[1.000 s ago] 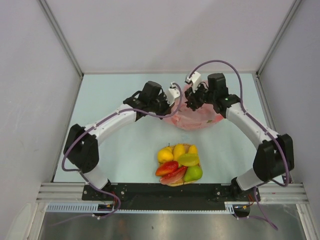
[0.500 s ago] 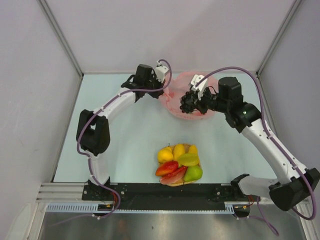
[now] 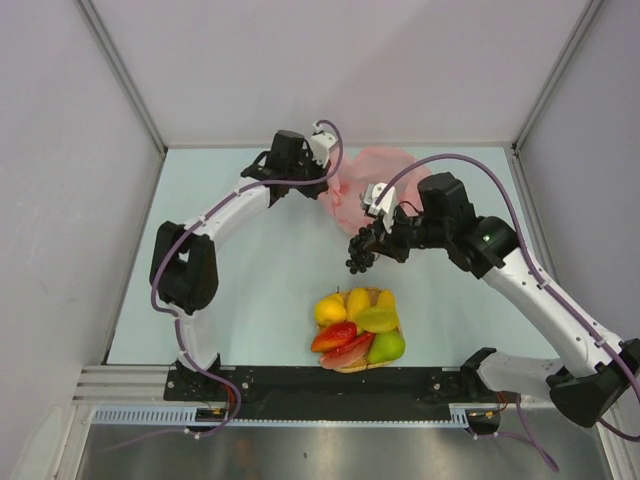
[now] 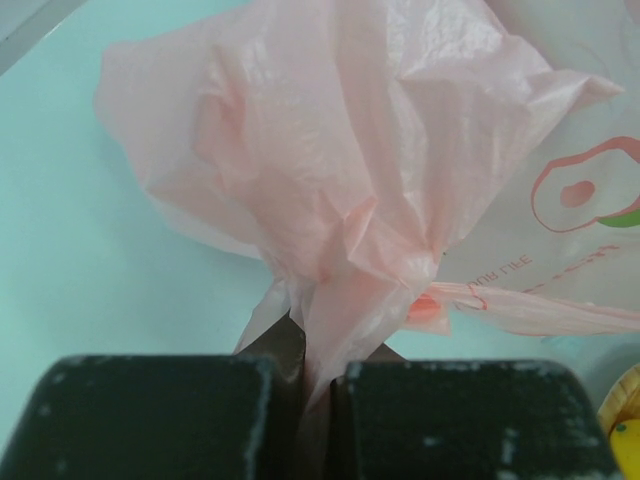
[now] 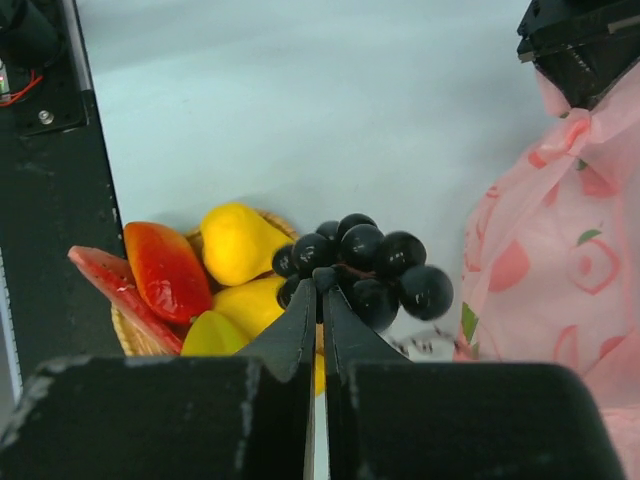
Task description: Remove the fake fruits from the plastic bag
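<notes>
My right gripper is shut on the dark purple grape bunch and holds it in the air between the bag and the tray. My left gripper is shut on a bunched fold of the translucent pink plastic bag at its left side. The other fake fruits lie on the woven tray at the front: yellow lemon, mango, red-orange fruit, watermelon slice, green pear.
White walls with metal posts enclose the pale blue table on three sides. A black rail runs along the near edge in front of the tray. The left arm's body arches over the left half of the table.
My right gripper has carried the grape bunch out of the bag and forward toward the tray. My left gripper first moved back a little, then stayed shut on the bag.
</notes>
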`<state>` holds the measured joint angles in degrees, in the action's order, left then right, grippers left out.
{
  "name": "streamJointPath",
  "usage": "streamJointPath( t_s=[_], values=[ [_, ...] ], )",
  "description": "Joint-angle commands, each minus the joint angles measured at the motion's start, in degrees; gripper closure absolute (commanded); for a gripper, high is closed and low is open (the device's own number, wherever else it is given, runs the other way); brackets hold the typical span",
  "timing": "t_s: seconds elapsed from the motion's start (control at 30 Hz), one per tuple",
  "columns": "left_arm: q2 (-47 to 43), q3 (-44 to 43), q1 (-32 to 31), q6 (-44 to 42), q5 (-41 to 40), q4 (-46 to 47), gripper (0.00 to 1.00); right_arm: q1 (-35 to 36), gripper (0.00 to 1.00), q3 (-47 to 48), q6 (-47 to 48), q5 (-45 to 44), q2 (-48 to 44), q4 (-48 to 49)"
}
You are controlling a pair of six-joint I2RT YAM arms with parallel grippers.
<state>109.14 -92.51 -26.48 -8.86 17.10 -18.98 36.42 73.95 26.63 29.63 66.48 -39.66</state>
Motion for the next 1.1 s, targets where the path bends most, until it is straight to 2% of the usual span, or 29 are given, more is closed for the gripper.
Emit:
streamJointPath(
  t_s=[0.0,0.4,0.73,1.07],
  values=[
    [-5.2,2.9,-0.2,1.7,2.1,1.0,1.0,0.7,1.0,-0.6,-1.7,1.8,-1.7,-0.4],
    [-6.7,3.1,-0.9,3.1,5.6,-2.4,1.0,1.5,1.0,-1.4,-0.9,-0.4,2.6,2.7],
    [-8.7,4.5,-0.9,1.0,5.1,-3.2,1.0,8.6,1.0,-3.3,5.0,-3.1,5.7,2.7],
    [-17.1,14.6,-0.9,1.0,6.2,-2.7,1.0,12.6,1.0,-5.0,8.9,-3.3,7.4,-1.5]
  ],
)
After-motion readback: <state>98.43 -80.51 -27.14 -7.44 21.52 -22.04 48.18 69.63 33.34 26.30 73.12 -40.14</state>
